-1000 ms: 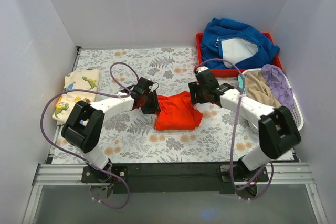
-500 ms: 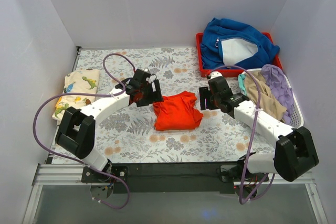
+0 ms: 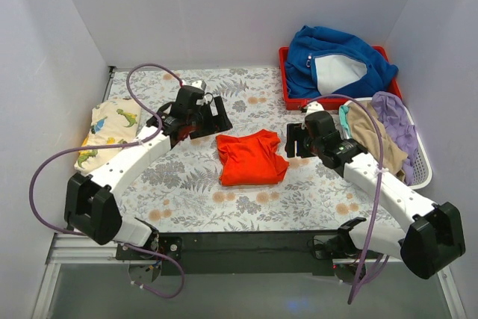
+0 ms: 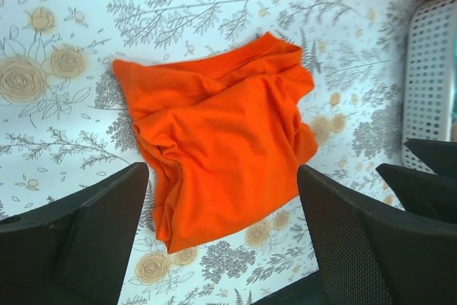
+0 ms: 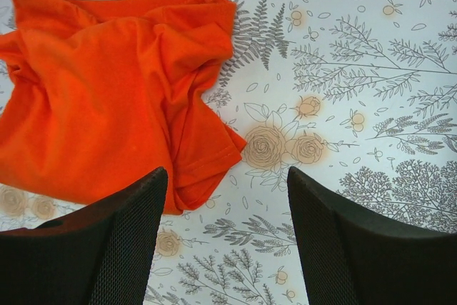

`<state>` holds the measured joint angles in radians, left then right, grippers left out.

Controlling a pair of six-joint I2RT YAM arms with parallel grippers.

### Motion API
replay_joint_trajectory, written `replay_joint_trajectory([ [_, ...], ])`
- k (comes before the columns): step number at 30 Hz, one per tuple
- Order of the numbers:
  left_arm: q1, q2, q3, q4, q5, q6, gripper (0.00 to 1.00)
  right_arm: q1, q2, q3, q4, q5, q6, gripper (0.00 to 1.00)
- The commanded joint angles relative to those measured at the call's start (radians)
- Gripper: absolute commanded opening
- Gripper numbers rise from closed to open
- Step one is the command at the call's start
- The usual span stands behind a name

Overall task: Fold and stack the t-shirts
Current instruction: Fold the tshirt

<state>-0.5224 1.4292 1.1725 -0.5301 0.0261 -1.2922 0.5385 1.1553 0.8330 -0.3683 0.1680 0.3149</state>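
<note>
The orange-red t-shirt (image 3: 252, 158) lies roughly folded and rumpled in the middle of the flowered table; it also shows in the left wrist view (image 4: 218, 130) and the right wrist view (image 5: 107, 98). The cream dinosaur t-shirt (image 3: 108, 131) lies folded at the table's left edge. My left gripper (image 3: 212, 117) is open and empty, raised to the upper left of the orange shirt. My right gripper (image 3: 295, 140) is open and empty, just right of the shirt; its jaws frame the shirt's sleeve corner (image 5: 207, 151).
A red tray (image 3: 287, 87) at the back right holds the thick blue garment (image 3: 340, 61). A white basket (image 3: 418, 147) on the right holds tan and purple clothes. White walls close in the table on three sides.
Both grippers have let go of the orange shirt and drawn away from it, the left almost straight up, the right to the right. The shirt lies still.
</note>
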Motion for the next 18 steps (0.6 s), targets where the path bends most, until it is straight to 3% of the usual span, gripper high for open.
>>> replay_joint_trajectory([
  [1, 0.005, -0.111, 0.03, 0.001, -0.003, 0.028, 0.84, -0.003, -0.054, 0.021, 0.009, -0.044, -0.007, 0.74],
  [9, 0.005, -0.222, -0.002, 0.085, -0.011, 0.062, 0.85, -0.003, -0.106, 0.02, 0.026, -0.076, -0.033, 0.76],
  [18, 0.004, -0.22, -0.025, 0.084, -0.044, 0.05, 0.86, -0.003, -0.094, 0.023, 0.003, -0.041, 0.009, 0.79],
])
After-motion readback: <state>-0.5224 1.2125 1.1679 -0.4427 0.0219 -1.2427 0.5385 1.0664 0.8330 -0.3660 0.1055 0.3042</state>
